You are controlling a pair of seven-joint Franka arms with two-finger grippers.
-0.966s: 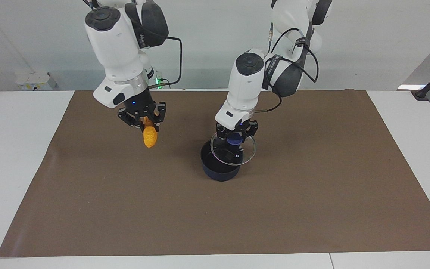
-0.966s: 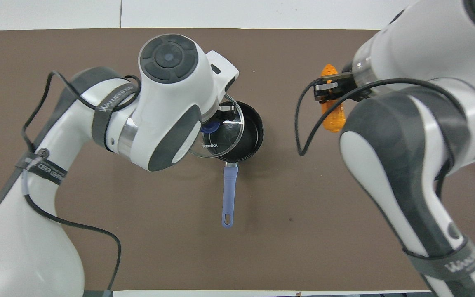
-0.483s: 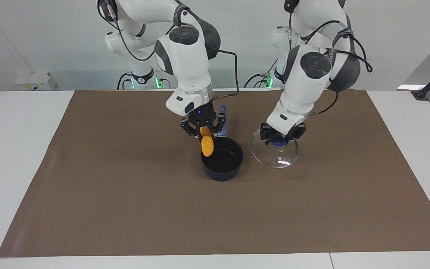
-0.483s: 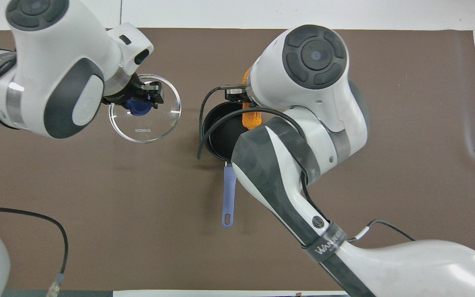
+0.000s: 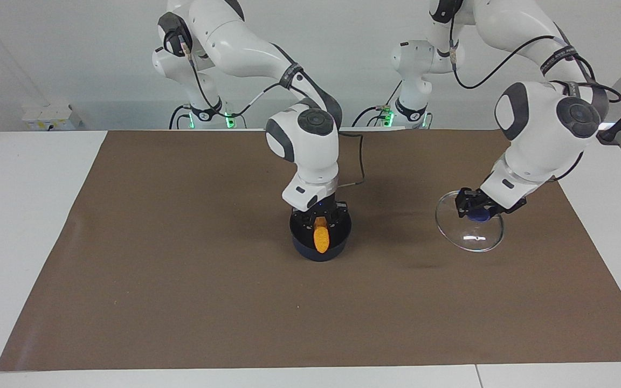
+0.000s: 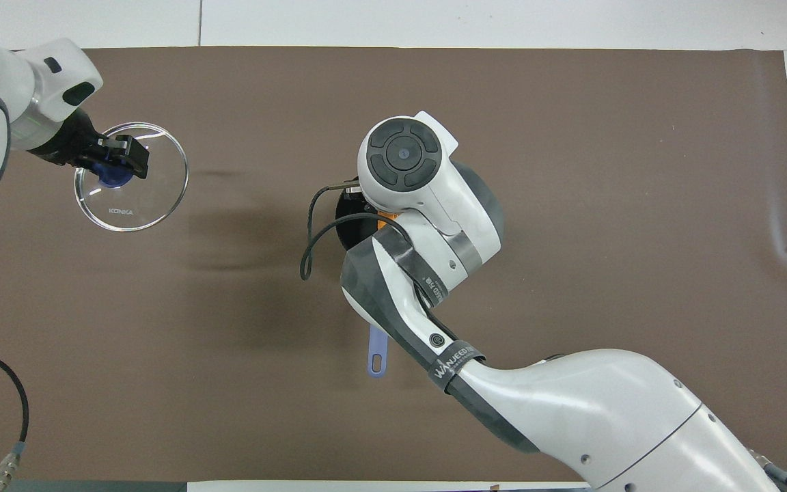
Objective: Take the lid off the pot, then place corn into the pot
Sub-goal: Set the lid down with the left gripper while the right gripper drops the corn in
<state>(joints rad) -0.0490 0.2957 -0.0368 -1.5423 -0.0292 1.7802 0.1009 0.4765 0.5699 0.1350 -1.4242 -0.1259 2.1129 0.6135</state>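
The dark blue pot (image 5: 310, 252) stands mid-mat, its light blue handle (image 6: 378, 350) pointing toward the robots. My right gripper (image 5: 320, 225) is down at the pot's mouth, shut on the orange corn (image 5: 320, 240), which hangs tip-down over the black inside. In the overhead view the right arm hides most of the pot (image 6: 343, 220), and only a sliver of corn (image 6: 387, 217) shows. My left gripper (image 5: 475, 213) is shut on the blue knob of the glass lid (image 5: 472, 240), held tilted above the mat toward the left arm's end. The same lid (image 6: 135, 198) and left gripper (image 6: 117, 162) show from overhead.
A brown mat (image 5: 181, 302) covers most of the white table (image 5: 8, 215). A black cable (image 6: 311, 239) loops from the right wrist beside the pot. A small white box (image 5: 46, 116) sits off the mat near the right arm's base.
The right gripper has come down with the corn from over the pot's rim into its mouth. The left gripper has carried the lid further toward the left arm's end of the table.
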